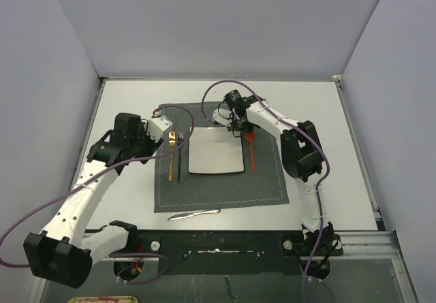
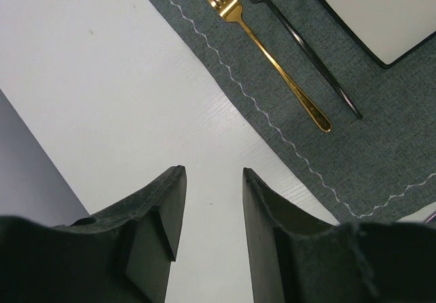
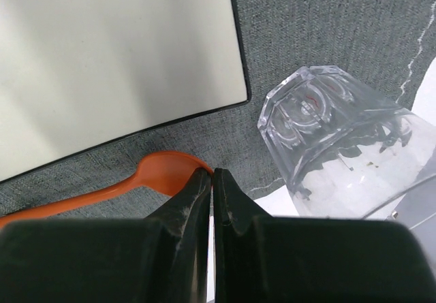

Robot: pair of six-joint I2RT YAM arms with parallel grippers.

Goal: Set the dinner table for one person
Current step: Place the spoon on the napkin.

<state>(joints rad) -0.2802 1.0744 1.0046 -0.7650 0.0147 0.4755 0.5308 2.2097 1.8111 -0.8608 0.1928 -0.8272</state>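
The white dinner table (image 1: pixel 327 112) carries a dark grey placemat (image 1: pixel 218 190). A square off-white plate (image 1: pixel 215 150) rests on the mat. Left of the plate lie a gold fork (image 2: pixel 266 44) and a black fork (image 2: pixel 306 58); right of it lies an orange spoon (image 1: pixel 251 150). My left gripper (image 2: pixel 213 171) hangs open and empty over bare table (image 2: pixel 102 78) just off the mat's left edge. My right gripper (image 3: pixel 212 173) is shut on the tip of the spoon's bowl (image 3: pixel 167 173). A clear glass (image 3: pixel 334 133) sits beside it, rim toward the camera.
A silver knife (image 1: pixel 194 214) lies on the table just below the placemat's near edge. Grey walls close in the table on the left, back and right. Purple cables loop from both arms over the mat's far side.
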